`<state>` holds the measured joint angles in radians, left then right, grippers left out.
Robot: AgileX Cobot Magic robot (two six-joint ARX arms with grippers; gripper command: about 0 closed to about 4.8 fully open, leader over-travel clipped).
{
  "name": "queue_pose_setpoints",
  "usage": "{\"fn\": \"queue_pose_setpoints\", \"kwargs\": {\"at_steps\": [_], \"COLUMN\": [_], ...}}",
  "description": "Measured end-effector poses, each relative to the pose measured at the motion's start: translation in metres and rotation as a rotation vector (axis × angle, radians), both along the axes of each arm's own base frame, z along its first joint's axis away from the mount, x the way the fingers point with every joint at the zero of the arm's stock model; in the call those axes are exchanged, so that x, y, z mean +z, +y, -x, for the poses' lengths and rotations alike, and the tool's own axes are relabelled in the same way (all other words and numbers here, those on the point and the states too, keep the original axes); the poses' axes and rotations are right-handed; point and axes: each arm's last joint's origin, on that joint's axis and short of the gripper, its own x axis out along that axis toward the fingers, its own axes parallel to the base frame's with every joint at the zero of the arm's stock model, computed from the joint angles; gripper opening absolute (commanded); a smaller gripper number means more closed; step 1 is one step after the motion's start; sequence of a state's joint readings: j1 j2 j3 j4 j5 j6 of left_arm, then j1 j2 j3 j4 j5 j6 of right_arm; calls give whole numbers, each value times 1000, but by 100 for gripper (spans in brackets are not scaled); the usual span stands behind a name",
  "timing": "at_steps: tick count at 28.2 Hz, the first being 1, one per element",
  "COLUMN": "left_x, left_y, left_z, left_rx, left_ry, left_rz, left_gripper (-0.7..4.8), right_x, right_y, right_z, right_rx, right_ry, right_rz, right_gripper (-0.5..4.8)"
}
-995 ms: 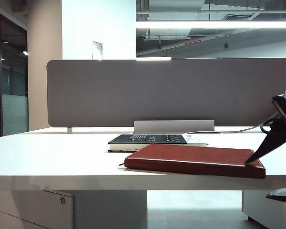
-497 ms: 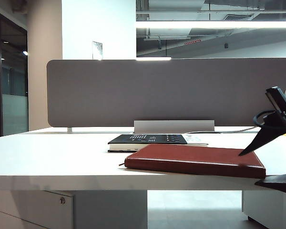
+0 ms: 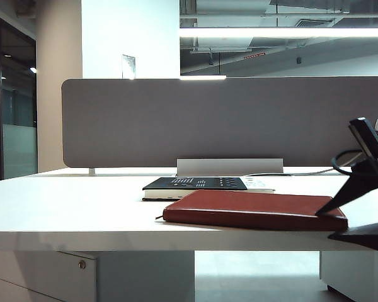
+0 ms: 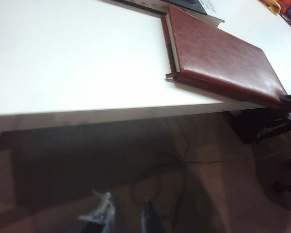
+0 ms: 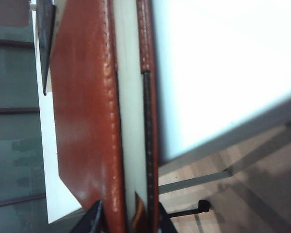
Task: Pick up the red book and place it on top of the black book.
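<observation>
Red book (image 3: 255, 211): you see it flat on the white surface (image 3: 69, 211), near the front edge, its right corner out past that edge; a thin ribbon end pokes from its left side.
Black book (image 3: 195, 184): it lies just behind the red book; from the left wrist view only a cut-off corner (image 4: 184, 5) shows beyond the red cover (image 4: 223, 56).
Right pincer (image 3: 337, 217): you find it at the red book's right corner, 1 dark finger above the cover and 1 below the surface edge. In its own wrist view the 2 fingertips (image 5: 94, 218) sit on either side of the book (image 5: 87, 121), cover and page edge between them. Whether they are pressing the covers yet you cannot tell.
Left pincer (image 4: 123, 216): its 2 tips show blurred, apart with nothing between them, released, held higher than the surface, just out past its front edge, well away from both books. In the exterior view only a dark sliver at the left border could be that arm; too little to be sure.
Backdrop: a grey divider panel (image 3: 227, 119) stands behind the books.
</observation>
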<state>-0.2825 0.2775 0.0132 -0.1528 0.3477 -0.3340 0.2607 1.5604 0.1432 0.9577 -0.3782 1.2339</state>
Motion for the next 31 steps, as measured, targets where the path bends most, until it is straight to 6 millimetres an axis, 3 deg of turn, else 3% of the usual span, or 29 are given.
{"fn": "queue_pose_setpoints", "kwargs": {"at_steps": [5, 7, 10, 31], "left_x": [0, 0, 0, 0], "left_y": [0, 0, 0, 0], "left_z": [0, 0, 0, 0], "left_rx": [0, 0, 0, 0], "left_ry": [0, 0, 0, 0], "left_rz": [0, 0, 0, 0], "left_gripper": [80, 80, 80, 80], "right_x": [3, 3, 4, 17], "right_y": [1, 1, 1, 4], "right_z": [-1, -1, -2, -5], "right_rx": [13, 15, 25, 70], "right_ry": [-26, -24, -36, -166], "right_rz": [-19, -21, -33, -102], "right_gripper": [69, 26, 2, -2]}}
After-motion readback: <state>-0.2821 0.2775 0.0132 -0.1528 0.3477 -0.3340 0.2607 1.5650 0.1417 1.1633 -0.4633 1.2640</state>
